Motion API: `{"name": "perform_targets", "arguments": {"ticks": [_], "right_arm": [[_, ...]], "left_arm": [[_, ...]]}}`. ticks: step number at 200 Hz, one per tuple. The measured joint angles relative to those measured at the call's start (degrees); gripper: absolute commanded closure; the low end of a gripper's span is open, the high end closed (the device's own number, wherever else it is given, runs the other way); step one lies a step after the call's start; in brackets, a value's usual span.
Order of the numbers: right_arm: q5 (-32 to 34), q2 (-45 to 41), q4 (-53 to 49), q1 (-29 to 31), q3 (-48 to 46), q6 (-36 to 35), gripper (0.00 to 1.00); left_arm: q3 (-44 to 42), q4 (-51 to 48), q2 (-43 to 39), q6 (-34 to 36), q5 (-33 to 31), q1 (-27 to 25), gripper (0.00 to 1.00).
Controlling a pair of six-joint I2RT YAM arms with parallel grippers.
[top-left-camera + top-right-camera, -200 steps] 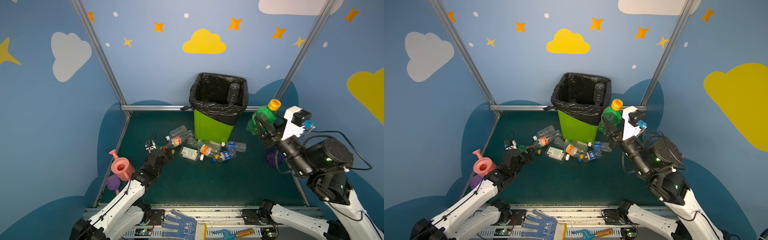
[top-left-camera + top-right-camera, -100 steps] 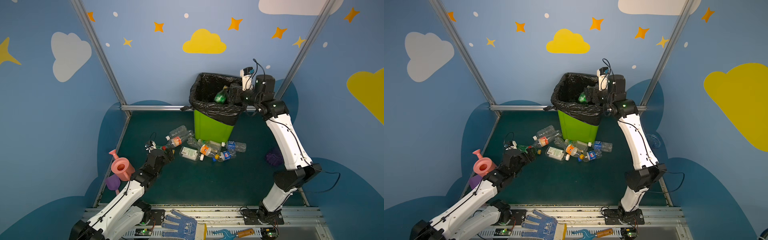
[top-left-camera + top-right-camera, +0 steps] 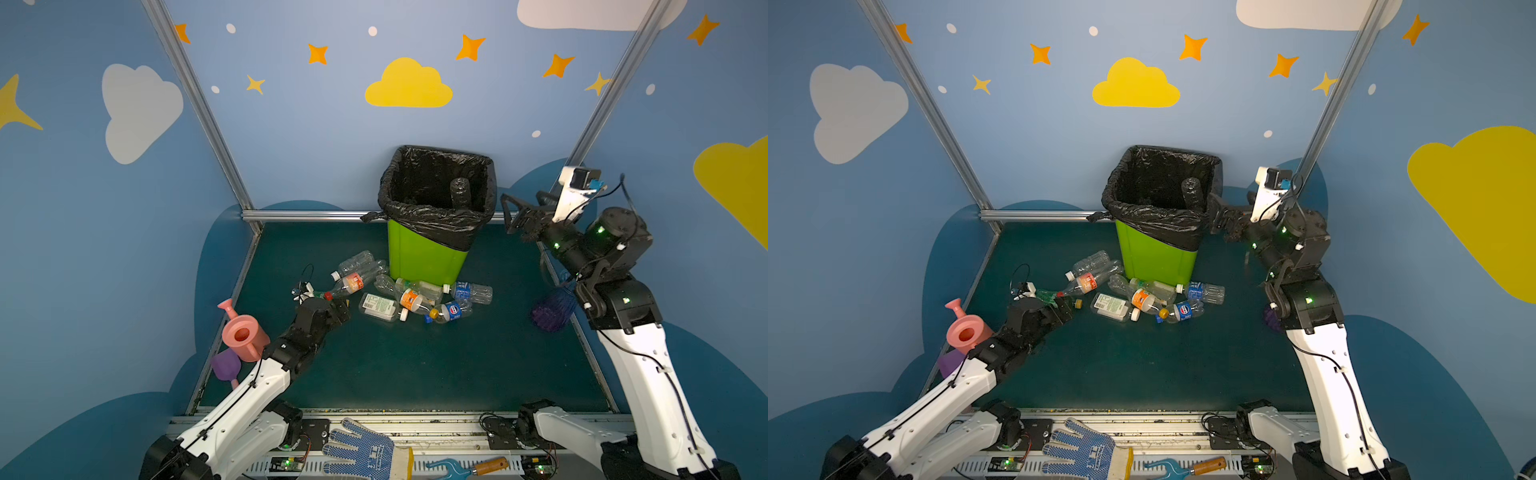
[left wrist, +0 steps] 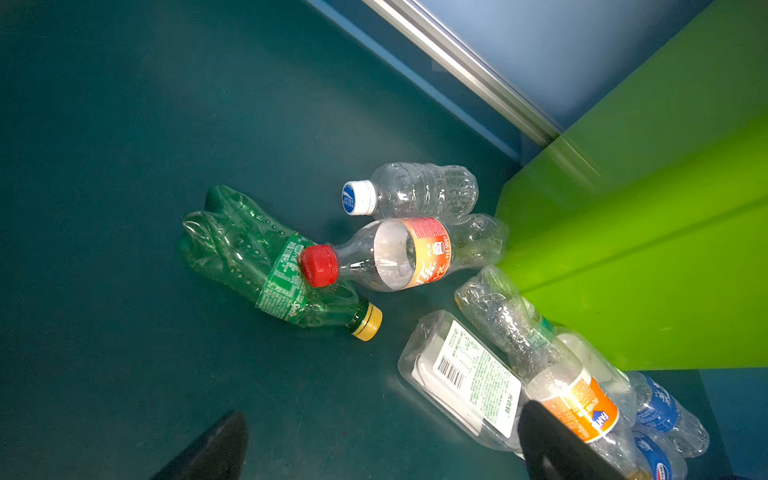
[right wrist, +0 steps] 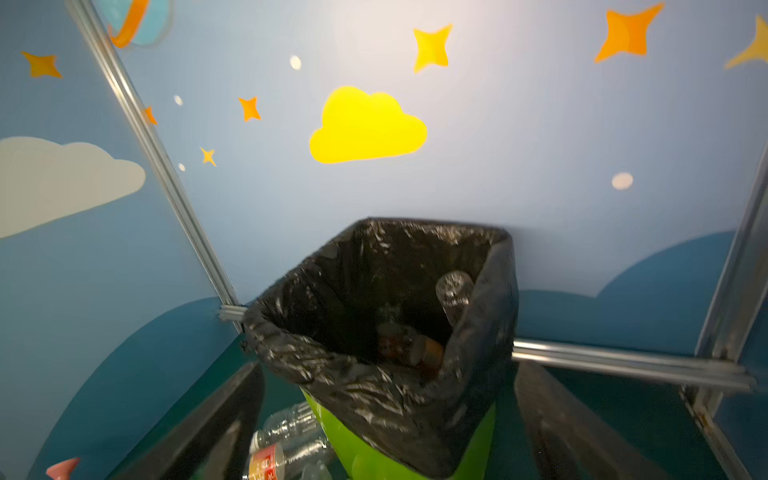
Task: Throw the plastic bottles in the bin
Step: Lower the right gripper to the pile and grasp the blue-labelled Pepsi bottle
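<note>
The lime-green bin [image 3: 428, 257] [image 3: 1154, 259] with a black bag stands at the back of the floor. Several plastic bottles lie in front of it: a green one [image 4: 266, 266], a red-capped one [image 4: 407, 253] [image 3: 351, 284], a clear one [image 4: 419, 193], a flat white-labelled one [image 4: 465, 374] [image 3: 378, 306], and an orange-labelled one [image 3: 411, 299]. More bottles sit inside the bin [image 5: 453, 295]. My left gripper [image 3: 332, 307] [image 4: 380, 444] hangs open and empty just short of the green bottle. My right gripper [image 3: 508, 215] [image 5: 388, 374] is open and empty beside the bin's right rim.
A pink watering can [image 3: 243, 334] and a purple scoop [image 3: 226, 365] sit at the left edge. A purple ribbed vase [image 3: 552, 309] lies by the right edge under my right arm. A blue glove [image 3: 361, 451] and a wood-handled tool [image 3: 473, 467] lie on the front rail.
My right gripper swung a green yellow-capped bottle over the bin, opened and let it go, then drew back to the bin's right. The left arm has not moved.
</note>
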Motion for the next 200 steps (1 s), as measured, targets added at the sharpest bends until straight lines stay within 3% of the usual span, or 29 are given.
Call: {"name": "perform_targets", "arguments": {"ticks": [40, 65, 89, 144, 200], "right_arm": [[-3.7, -3.9, 2.2, 0.8, -23.8, 1.7, 0.06], [-4.2, -3.8, 1.8, 3.3, -32.5, 2.1, 0.06], [-4.0, -2.1, 1.8, 5.0, -36.8, 4.5, 0.05], [-1.9, 2.7, 4.6, 3.5, -46.9, 18.4, 0.04], [-3.4, 8.7, 10.1, 3.5, -47.9, 29.2, 0.04]], "left_arm": [[0.0, 0.0, 0.7, -0.5, 0.0, 0.0, 0.00], [0.0, 0.3, 2.3, -1.2, 0.3, 0.0, 0.00], [0.3, 0.3, 3.9, -1.4, 1.1, 0.0, 0.00], [1.1, 0.9, 4.5, -0.7, 2.9, 0.0, 0.00], [1.1, 1.1, 4.5, -0.3, 2.9, 0.0, 0.00]]}}
